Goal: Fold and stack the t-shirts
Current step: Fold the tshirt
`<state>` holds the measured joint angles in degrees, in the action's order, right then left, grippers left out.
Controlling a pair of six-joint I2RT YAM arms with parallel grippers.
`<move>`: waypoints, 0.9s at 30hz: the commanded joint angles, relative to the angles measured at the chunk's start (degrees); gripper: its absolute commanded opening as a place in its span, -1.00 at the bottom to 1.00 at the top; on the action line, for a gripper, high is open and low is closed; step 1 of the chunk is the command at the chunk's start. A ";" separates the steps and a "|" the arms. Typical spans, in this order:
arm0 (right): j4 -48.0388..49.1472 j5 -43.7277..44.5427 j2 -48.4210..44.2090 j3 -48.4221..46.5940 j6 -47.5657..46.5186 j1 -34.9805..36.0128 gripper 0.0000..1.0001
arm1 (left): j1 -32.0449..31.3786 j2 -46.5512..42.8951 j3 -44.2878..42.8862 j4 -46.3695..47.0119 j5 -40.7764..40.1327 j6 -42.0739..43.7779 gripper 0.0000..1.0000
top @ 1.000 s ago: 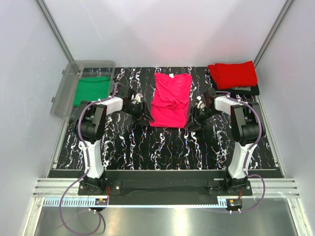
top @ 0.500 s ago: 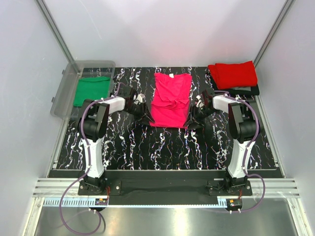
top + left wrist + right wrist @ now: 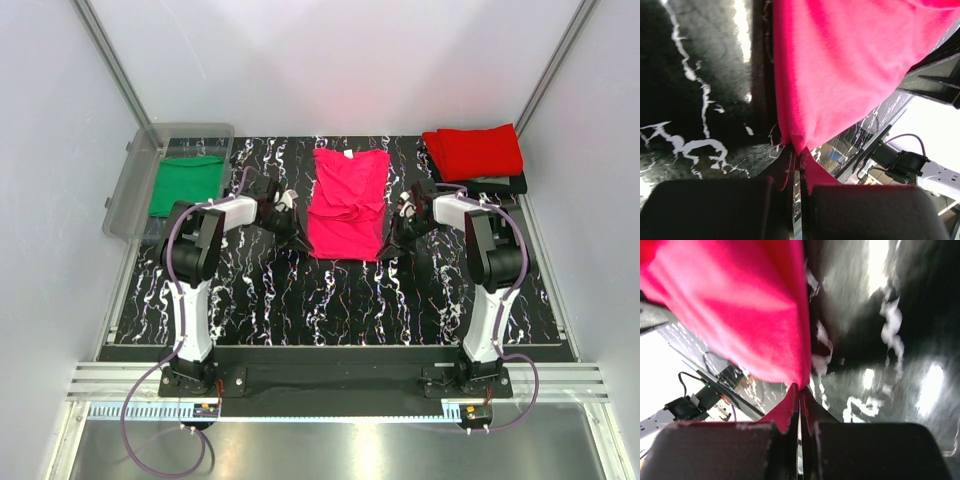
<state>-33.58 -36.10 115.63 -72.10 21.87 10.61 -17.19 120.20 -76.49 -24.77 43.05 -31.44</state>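
my left pincer (image 3: 796,161) is clamped on a thin pinch of the pink shirt (image 3: 347,200) at its left near edge. my right pincer (image 3: 799,396) is clamped the same way on the right near edge. in both wrist views the cloth runs up from the closed tips in a smooth sheet, raised off the table (image 3: 300,300) there. the shirt lies lengthwise mid-table, collar at the far end, with a rumpled ridge across its middle.

the red shirt (image 3: 473,150) sits folded at the far right corner. the green shirt (image 3: 186,185) lies in the bin (image 3: 135,170) at the far left.

the cloth looks light, limp and not slippery. it will probably sag between my two holds and crease wherever it slackens. i think corners and hems, where the fabric doubles, are the places to hold. a pinch this thin could slip out if the two sides pull unevenly.
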 commanded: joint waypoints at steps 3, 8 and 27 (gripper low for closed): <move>1.50 -1.87 -10.32 3.97 1.16 0.46 -1.00 | -0.47 -7.87 -1.65 1.75 0.72 0.77 -1.00; 0.89 -2.92 -18.32 8.46 1.51 -0.76 -1.00 | -0.56 -14.37 -1.74 0.43 0.37 1.99 -1.00; -4.21 -5.30 -36.35 13.82 2.47 -5.95 -1.00 | -3.38 -27.47 6.53 -1.06 -0.95 3.40 -1.00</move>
<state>-36.82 -39.70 82.04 -58.06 23.31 5.34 -20.58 96.36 -70.48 -26.92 42.61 -29.26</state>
